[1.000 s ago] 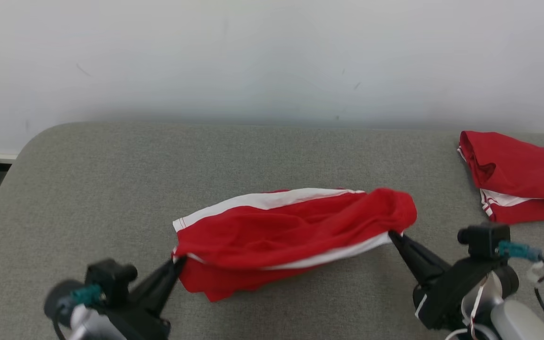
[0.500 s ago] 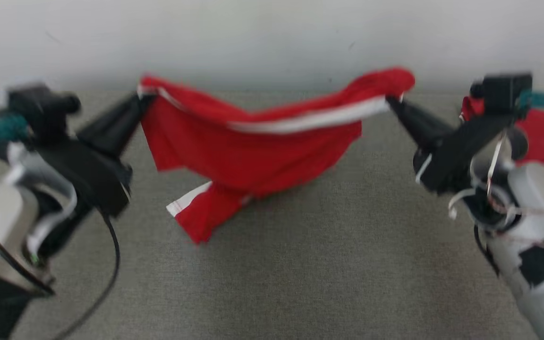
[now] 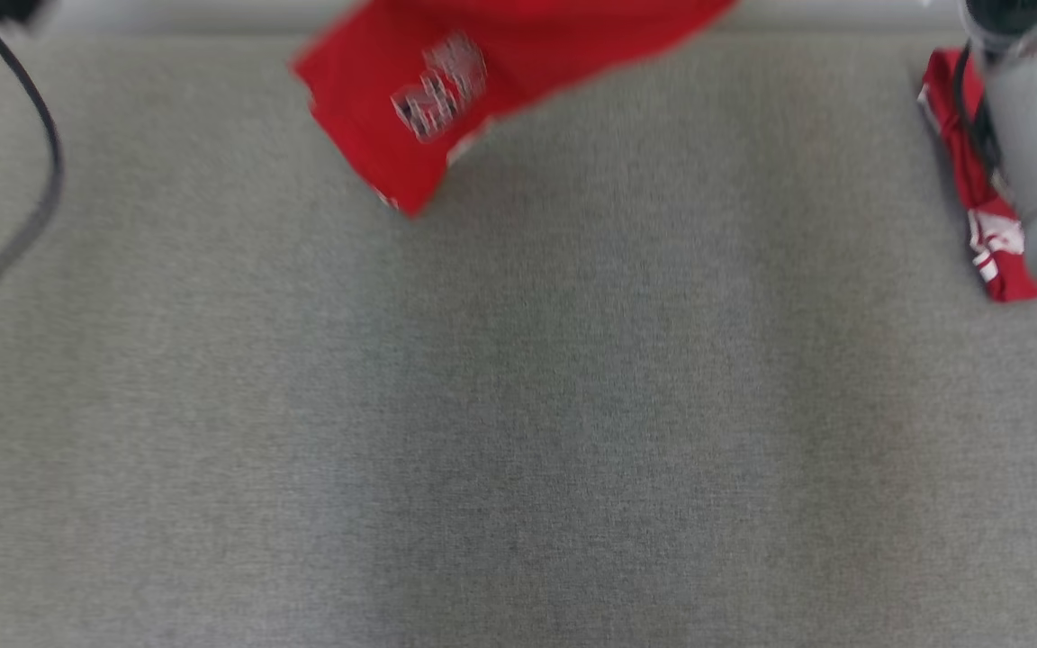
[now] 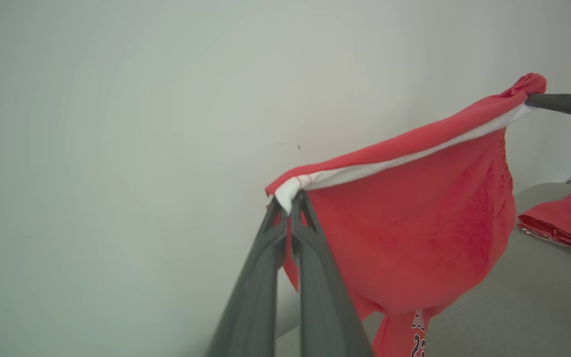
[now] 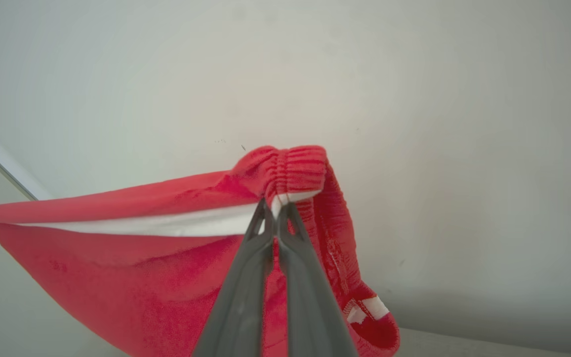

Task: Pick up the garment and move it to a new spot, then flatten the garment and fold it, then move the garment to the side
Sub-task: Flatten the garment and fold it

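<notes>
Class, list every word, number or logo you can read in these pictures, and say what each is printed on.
"23": apparently, black numerals low on the hanging red garment, left wrist view, cut by the picture's edge.
"B...": black letters just above, the rest hidden in a fold.
Print on the same garment, head view: blurred, unreadable.
White marks on the second red garment: too blurred to read.

Head downward, wrists wallward, shared garment point(image 4: 414, 223)
</notes>
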